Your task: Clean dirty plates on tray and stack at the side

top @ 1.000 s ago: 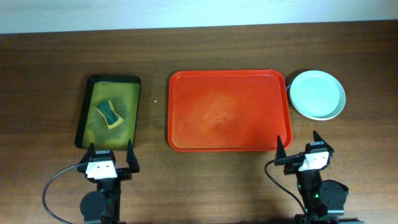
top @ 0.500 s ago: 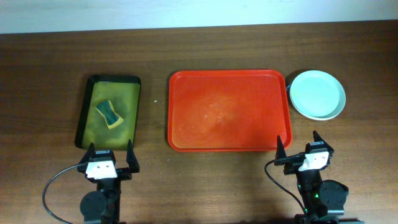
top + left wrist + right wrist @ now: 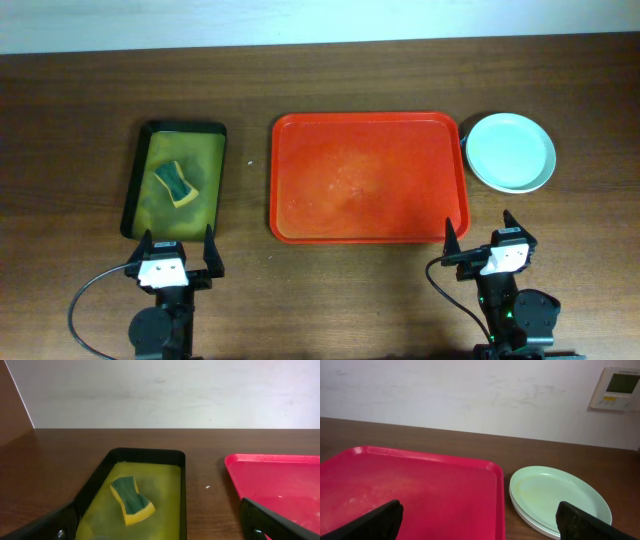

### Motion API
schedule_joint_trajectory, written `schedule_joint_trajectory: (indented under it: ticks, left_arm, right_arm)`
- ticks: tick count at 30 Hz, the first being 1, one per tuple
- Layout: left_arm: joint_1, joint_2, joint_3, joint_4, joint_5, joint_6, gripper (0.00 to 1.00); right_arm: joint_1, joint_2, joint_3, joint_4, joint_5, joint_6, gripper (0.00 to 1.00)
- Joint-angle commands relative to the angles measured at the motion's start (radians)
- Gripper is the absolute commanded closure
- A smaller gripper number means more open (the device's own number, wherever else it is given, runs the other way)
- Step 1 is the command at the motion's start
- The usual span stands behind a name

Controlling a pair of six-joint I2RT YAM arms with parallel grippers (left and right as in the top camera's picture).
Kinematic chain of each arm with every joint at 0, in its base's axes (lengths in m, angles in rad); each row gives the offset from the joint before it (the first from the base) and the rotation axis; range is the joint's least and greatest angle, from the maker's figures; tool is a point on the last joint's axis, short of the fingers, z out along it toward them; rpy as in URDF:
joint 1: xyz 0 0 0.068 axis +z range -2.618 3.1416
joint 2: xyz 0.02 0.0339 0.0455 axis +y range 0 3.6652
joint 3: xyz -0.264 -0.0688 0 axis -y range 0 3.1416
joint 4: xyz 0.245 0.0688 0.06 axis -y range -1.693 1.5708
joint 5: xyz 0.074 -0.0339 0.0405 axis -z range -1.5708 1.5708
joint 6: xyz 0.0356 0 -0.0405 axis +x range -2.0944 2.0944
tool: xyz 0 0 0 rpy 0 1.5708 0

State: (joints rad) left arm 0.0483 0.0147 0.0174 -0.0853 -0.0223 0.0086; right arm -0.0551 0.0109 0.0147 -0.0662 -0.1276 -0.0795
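No change from the earlier frames: both arms and every item hold the same positions.

**Tools.** The left gripper (image 3: 178, 238) sits at the near left of the table (image 3: 80, 100), fingers spread wide apart. The right gripper (image 3: 478, 228) sits at the near right, fingers likewise apart.

**Task items.** The tray (image 3: 400, 200) lies at centre, its floor showing faint pale smears. The plates (image 3: 510, 150) are stacked on the table just beside the tray's far right corner. The top plate is mint, and the right wrist view shows at least two rims (image 3: 530, 519) beneath one another.

**Surroundings.** A dark tray (image 3: 222, 170) with a yellow-green interior lies left of the red tray, apart from it, and holds a sponge (image 3: 175, 183). Its near edge lies just beyond the left fingertips. The red tray's near right corner lies just beside the right gripper's left finger.

**Clearance.** Bare wood separates the two trays, and more lies along the far edge and at both table ends.
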Motion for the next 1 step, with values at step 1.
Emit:
schedule_joint_trajectory:
  ticks: [1]
  left_arm:
    - [0.005,-0.01,-0.008,0.002,0.011,0.023,0.01]
  right_arm:
    - [0.009,-0.007,-0.009,-0.001,0.009,0.001,0.02]
